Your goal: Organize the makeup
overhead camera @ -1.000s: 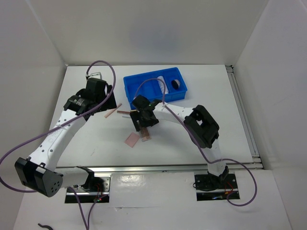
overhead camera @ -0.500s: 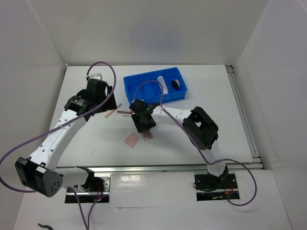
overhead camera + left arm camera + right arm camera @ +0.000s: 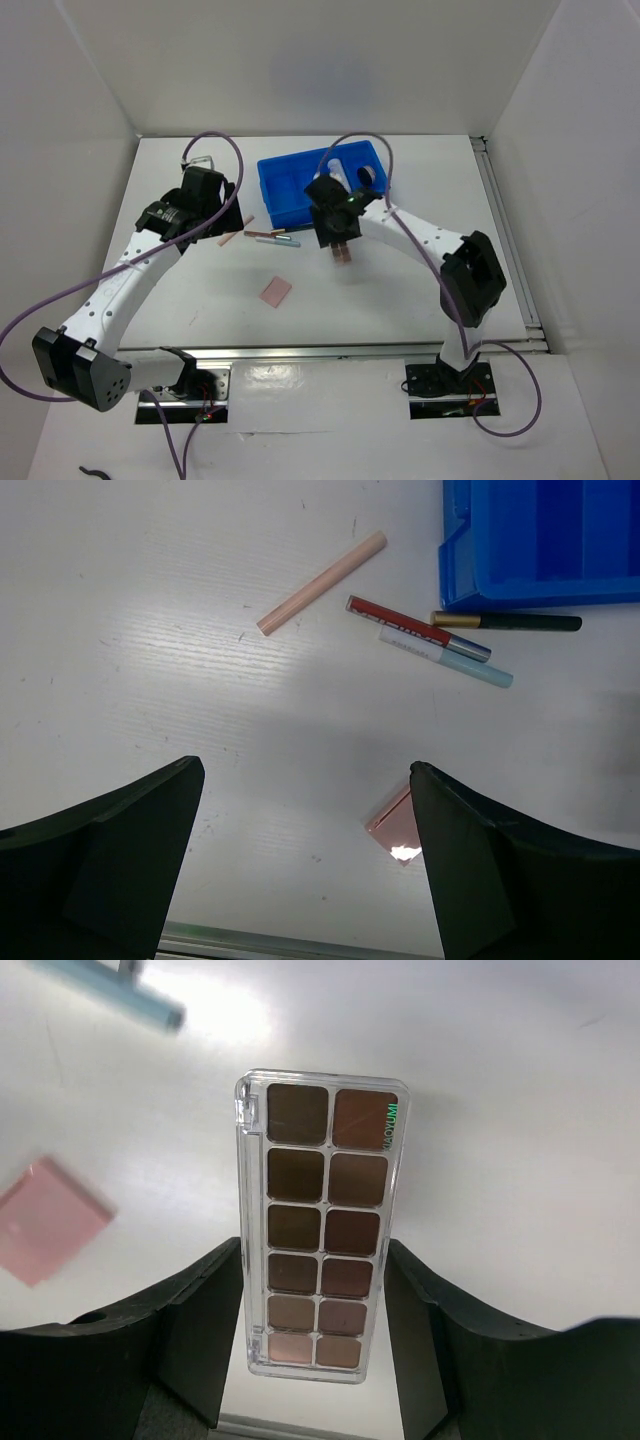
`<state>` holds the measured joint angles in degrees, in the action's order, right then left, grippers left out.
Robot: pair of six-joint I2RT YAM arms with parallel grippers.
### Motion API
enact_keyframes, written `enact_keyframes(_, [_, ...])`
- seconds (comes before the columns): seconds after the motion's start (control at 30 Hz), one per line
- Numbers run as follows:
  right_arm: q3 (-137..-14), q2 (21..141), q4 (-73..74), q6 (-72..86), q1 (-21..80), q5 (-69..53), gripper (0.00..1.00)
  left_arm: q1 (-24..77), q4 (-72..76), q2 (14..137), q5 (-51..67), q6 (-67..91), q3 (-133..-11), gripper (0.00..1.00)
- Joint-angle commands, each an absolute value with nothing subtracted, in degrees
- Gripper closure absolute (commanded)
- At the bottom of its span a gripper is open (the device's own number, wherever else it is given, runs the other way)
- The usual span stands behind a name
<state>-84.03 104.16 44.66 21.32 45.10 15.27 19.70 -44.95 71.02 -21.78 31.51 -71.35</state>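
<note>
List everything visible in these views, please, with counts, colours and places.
blue plastic compartment tray: one, blue, far middle of white table.
clear-white tube: one, whitish, in tray.
round compact: one, dark-centred, in tray, partly hidden.
long brown palette: one, brown, in right gripper.
flat pink square: one, pink, on table, near middle.
pale pink stick: one, pink, left of pencils.
thin pencils: three, red, light blue, dark, by tray's near edge.
left gripper: one, black, open over table.
right gripper: one, black, shut on palette.
</note>
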Motion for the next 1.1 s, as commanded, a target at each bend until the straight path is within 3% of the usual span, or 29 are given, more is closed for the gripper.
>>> enact_keyframes(0.0, [-90.34, 100.28, 47.46, 18.2, 39.83, 22.84, 0.7, 19.95, -43.42, 69.26, -21.27, 30.67, -71.46, 0.01])
enact_keyframes(0.2, [-106.5, 109.84, 45.09, 12.39, 30.69, 26.8, 0.69, 19.95, -42.89, 69.26, -21.27, 30.67, -70.93, 0.01])
enact_keyframes(0.5, [-136.83, 134.11, 44.38, 4.93, 25.14, 30.5, 0.69, 19.95, -42.89, 69.26, -21.27, 30.67, -69.87, 0.01])
enact_keyframes(0.8, [-136.23, 139.66, 36.22, 1.05, 23.91, 33.13, 0.69, 19.95, -42.89, 71.54, -22.32, 30.15, -69.87, 0.01])
enact_keyframes(0.93, [-134.3, 139.66, 35.07, 0.44, 23.91, 33.66, 0.62, 19.95, -42.89, 72.16, -22.32, 30.15, -70.4, 0.01])
enact_keyframes(1.07, [-134.3, 139.66, 35.07, 0.44, 23.91, 32.79, 0.42, 19.95, -42.36, 72.69, -22.32, 30.15, -70.4, 0.01])
